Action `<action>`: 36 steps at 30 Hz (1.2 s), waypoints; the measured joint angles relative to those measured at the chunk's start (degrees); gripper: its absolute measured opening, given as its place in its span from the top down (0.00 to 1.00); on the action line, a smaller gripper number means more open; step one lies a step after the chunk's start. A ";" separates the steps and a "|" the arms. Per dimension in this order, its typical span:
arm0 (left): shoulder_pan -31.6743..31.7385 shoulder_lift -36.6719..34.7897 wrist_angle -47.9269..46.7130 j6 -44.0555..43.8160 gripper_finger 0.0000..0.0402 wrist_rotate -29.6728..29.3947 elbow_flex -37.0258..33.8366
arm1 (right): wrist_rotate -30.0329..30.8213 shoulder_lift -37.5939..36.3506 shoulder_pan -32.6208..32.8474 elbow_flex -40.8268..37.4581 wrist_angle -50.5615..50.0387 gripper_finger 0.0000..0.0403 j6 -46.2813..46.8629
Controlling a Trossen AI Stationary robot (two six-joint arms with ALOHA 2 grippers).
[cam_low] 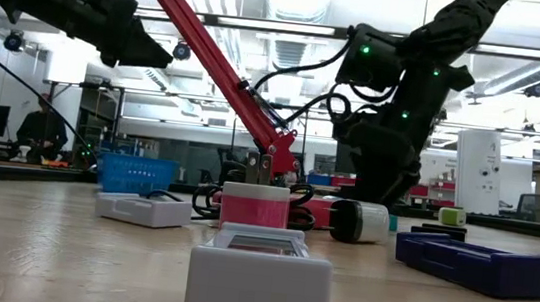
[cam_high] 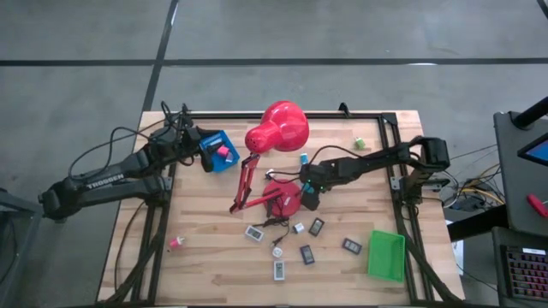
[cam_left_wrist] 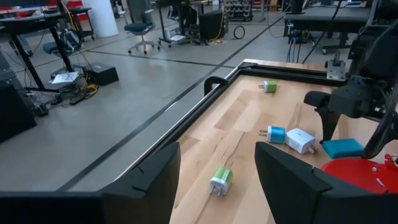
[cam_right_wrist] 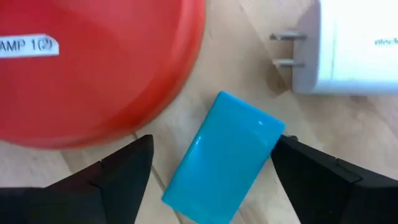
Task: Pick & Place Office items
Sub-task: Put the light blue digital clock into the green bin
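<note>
1. Right gripper lowered beside the red desk lamp's base, fingers spread wide on either side of a teal block lying flat on the wooden table; no contact with the block visible.
2. Same teal block just beside the lamp base's rim, and near a white plug adapter whose two metal prongs point toward the base.
3. Seen from above: right gripper at the right edge of the lamp base, near table centre; lamp head toward the far edge.
4. Left gripper held up over the far left part of the table, next to a blue tray with a pink piece inside; fingers parted with nothing between them in the left wrist view.
5. From the left wrist: a green plug adapter, a blue one touching a white one, another green block by the black table frame.
6. Front half of the table: several small flat rectangles, dark and white, a pink block at the left, a green tray at the right.
7. Low view: white flat rectangle nearest, pink block behind it, dark blue flat piece to the right.
</note>
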 joint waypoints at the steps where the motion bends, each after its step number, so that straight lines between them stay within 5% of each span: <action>1: 0.00 0.00 -0.03 0.00 0.48 0.00 0.00 | 0.01 0.39 0.08 0.14 0.21 0.24 0.00; 7: -0.02 0.00 -0.01 0.00 0.48 0.00 -0.02 | 0.57 1.80 0.42 0.68 -0.25 0.37 -0.33; 14: -0.02 0.00 -0.01 0.02 0.48 0.00 -0.07 | 0.24 0.99 0.74 0.67 -2.95 0.63 -1.29; 36: -0.07 -0.17 0.94 0.20 0.48 -0.02 -1.19 | 5.47 -4.57 8.34 -4.04 -4.88 0.64 2.53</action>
